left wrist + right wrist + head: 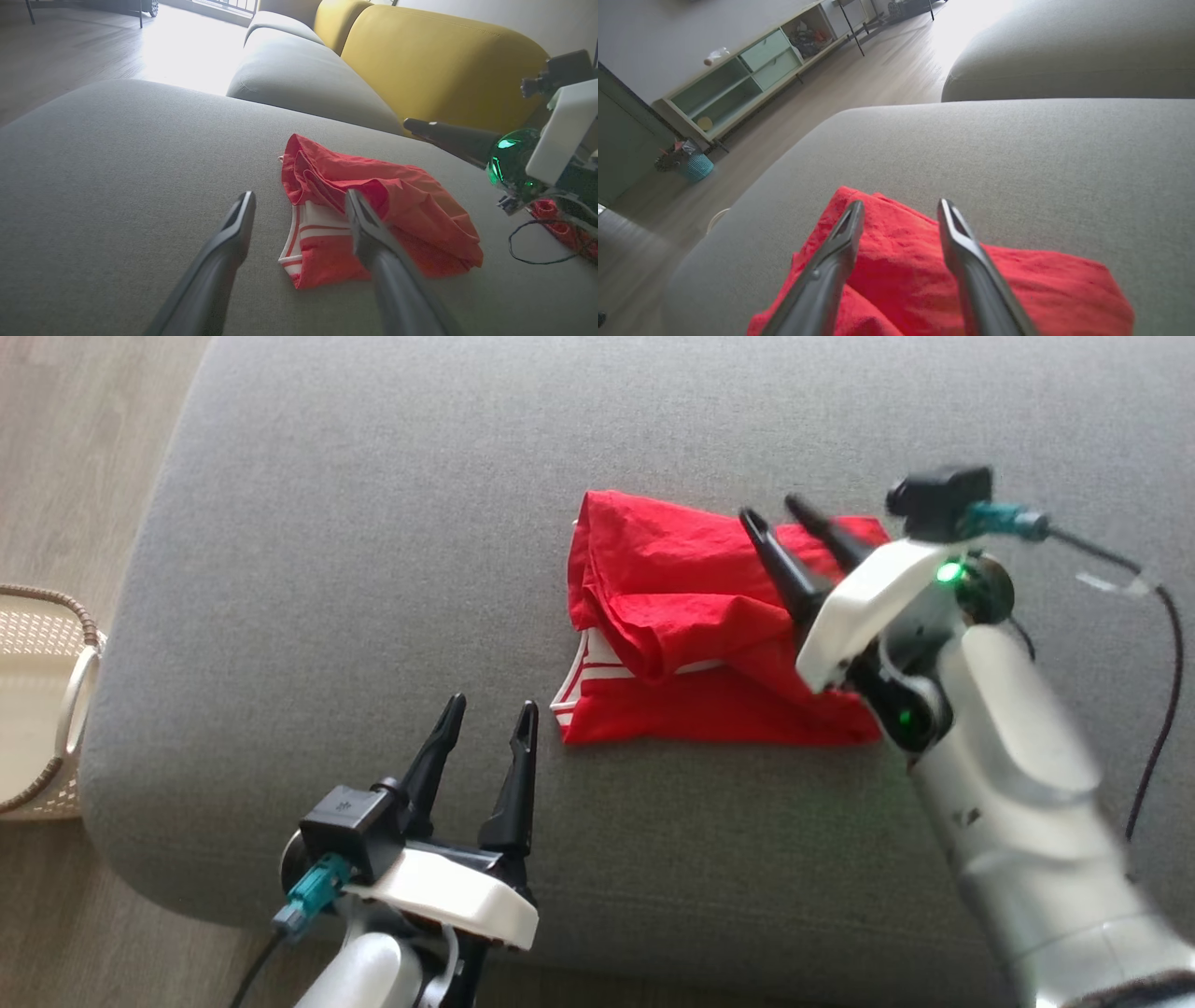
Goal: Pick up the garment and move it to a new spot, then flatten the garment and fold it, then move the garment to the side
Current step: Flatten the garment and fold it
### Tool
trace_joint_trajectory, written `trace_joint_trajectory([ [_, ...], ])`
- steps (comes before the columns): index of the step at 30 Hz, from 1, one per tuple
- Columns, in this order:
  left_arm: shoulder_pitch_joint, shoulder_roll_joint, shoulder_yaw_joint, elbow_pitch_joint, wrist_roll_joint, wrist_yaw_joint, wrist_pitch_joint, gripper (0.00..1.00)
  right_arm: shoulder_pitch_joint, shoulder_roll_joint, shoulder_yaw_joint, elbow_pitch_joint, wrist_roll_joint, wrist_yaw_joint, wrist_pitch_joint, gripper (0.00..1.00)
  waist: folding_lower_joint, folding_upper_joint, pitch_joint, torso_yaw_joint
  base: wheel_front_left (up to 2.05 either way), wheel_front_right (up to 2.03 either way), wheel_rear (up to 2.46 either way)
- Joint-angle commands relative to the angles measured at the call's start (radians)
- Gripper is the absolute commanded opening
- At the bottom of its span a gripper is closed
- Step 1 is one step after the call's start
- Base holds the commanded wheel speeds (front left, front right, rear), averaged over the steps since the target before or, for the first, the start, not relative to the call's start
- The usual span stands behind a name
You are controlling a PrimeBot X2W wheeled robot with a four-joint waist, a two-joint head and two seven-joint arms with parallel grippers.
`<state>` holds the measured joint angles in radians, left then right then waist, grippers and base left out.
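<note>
So the garment [672, 607] in front of me is red, shorts by the look of it, with white stripes along the edge on my left. It's lying on the grey sofa cushion [373, 569], loosely bunched and doubled over itself. The top layer is all rumpled, the near edge is fairly straight. Nowhere near flat.

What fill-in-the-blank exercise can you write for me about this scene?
1. The garment on the grey cushion is ____ with white stripes.
2. The right gripper, over the garment, has its fingers ____.
3. The woven basket stands on the floor at the robot's ____ side.
Missing words: red; open; left.
</note>
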<state>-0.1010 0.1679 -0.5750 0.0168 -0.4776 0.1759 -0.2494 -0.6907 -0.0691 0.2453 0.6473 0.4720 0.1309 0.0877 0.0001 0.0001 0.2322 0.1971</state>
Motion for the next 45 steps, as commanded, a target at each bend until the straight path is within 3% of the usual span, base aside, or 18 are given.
trace_joint_trajectory([
  [1, -0.023, 0.018, 0.028, -0.037, 0.001, 0.001, -0.01, 1.0, 0.014, 0.018, 0.007, -0.048, -0.044, 0.0, -0.003, 0.0, -0.0001, -0.0001, 0.0, 0.002, 0.0, 0.0, 0.0],
  [5, -0.022, 0.024, 0.025, -0.042, 0.003, 0.002, -0.007, 1.0, 0.063, 0.003, -0.005, -0.109, -0.142, 0.0, -0.022, 0.0, -0.0001, -0.0001, 0.0, 0.01, 0.0, 0.0, 0.0],
  [12, -0.009, 0.028, 0.02, -0.048, -0.001, 0.008, -0.006, 1.0, 0.162, -0.063, 0.107, -0.298, -0.156, 0.0, 0.005, 0.0, -0.0001, -0.0001, 0.0, 0.018, 0.0, 0.0, 0.0],
  [13, -0.008, 0.027, 0.019, -0.048, -0.001, 0.009, -0.006, 1.0, 0.175, -0.077, 0.126, -0.328, -0.154, 0.0, 0.014, 0.78, -0.0001, -0.0001, 0.001, 0.019, 0.0, 0.0, 0.0],
  [14, -0.007, 0.027, 0.018, -0.049, -0.002, 0.009, -0.005, 1.0, 0.185, -0.093, 0.145, -0.359, -0.153, 0.0, 0.021, 1.0, -0.0001, -0.0001, 0.0, 0.019, 0.0, 0.0, 0.0],
  [21, -0.005, 0.03, 0.012, -0.051, -0.008, 0.008, 0.0, 1.0, 0.225, -0.232, 0.279, -0.529, -0.169, 0.0, 0.09, 1.0, -0.0001, -0.0001, -0.003, 0.022, 0.0, 0.0, 0.0],
  [28, -0.002, 0.029, 0.006, -0.051, -0.014, 0.007, 0.002, 1.0, 0.175, -0.315, 0.413, -0.555, -0.175, 0.0, 0.118, 1.0, -0.0001, -0.0001, -0.007, 0.026, 0.0, 0.0, 0.0],
  [36, -0.005, 0.025, -0.007, -0.046, -0.017, 0.003, 0.004, 1.0, 0.051, -0.333, 0.53, -0.434, -0.225, 0.0, 0.096, 1.0, -0.0001, -0.0001, -0.002, 0.058, 0.0, 0.0, 0.0],
  [45, -0.001, 0.018, -0.007, -0.045, -0.022, 0.005, 0.0, 1.0, 0.005, -0.336, 0.555, -0.341, -0.269, 0.0, 0.103, 0.97, -0.0001, -0.0001, 0.009, 0.071, 0.0, 0.0, 0.0],
])
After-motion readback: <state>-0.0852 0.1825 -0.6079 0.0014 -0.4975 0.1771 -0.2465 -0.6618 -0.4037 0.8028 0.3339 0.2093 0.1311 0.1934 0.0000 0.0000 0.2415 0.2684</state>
